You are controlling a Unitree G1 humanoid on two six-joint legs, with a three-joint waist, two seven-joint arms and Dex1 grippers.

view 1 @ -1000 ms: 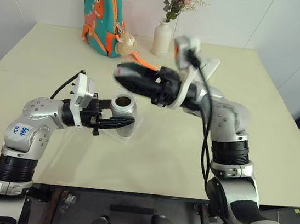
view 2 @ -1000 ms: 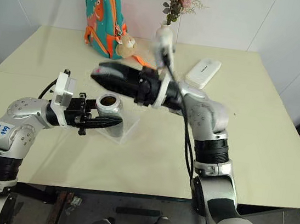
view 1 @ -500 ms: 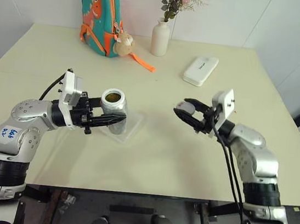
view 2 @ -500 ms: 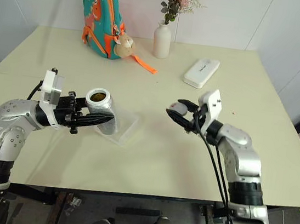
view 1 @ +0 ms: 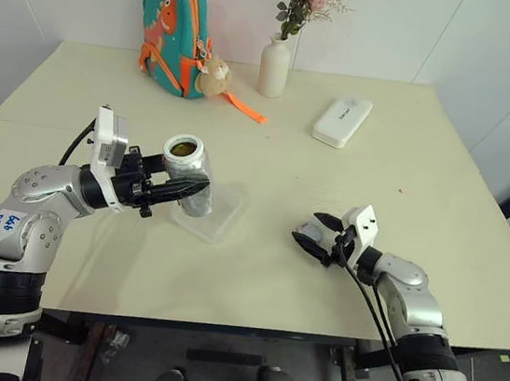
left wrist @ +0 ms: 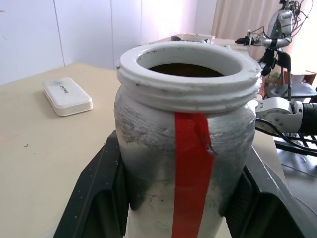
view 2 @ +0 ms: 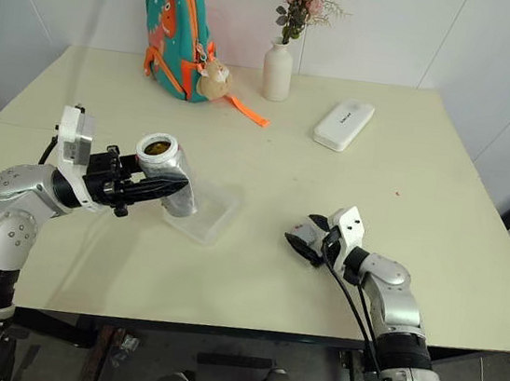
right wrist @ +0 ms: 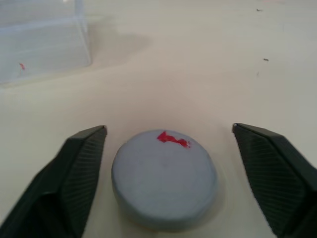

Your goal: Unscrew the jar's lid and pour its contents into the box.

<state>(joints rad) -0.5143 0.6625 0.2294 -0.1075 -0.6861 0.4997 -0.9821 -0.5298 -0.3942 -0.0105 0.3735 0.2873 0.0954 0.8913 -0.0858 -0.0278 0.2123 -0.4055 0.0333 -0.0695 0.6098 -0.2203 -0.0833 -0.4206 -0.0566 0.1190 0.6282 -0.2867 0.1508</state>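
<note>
Table carries backpack, vase and white case far behind the box. Left gripper clamps the open jar, tilted above the box. Right gripper, jaws spread, flanks the lid lying right of the box

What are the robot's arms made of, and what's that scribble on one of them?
Both arms are silver-grey shells with black ribbed joints. Each ends in a black two-fingered pincer, left and right, with a white camera block and black cable. The left shoulder bears blue handwriting, unreadable here.
</note>
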